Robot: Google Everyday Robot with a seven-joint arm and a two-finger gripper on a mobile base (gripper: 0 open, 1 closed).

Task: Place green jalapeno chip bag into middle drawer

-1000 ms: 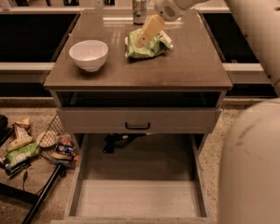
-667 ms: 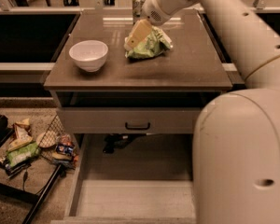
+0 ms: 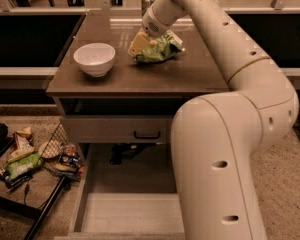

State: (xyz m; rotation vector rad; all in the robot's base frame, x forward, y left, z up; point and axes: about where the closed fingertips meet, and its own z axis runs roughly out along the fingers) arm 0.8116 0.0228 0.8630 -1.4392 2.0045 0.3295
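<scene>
The cream robot arm (image 3: pixel 225 134) reaches over the brown wooden cabinet top (image 3: pixel 140 81). The wide grey-wood middle drawer (image 3: pixel 132 211) stands pulled out below. On the top sit a round white bowl (image 3: pixel 94 59) and, to its right, the crumpled shiny green jalapeno chip bag (image 3: pixel 162 48), its markings unreadable. The pale yellow gripper (image 3: pixel 139 44) meets the bag's left edge; whether it clamps the bag cannot be told.

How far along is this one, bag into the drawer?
Done: the drawer below stands pulled out, its floor bare but for a black object at the back. In hand: the hand is down at the left edge of the green chip bag, which lies on the tabletop right of the white bowl. Left: lifting the bag, carrying it down and releasing it in the drawer.
</scene>
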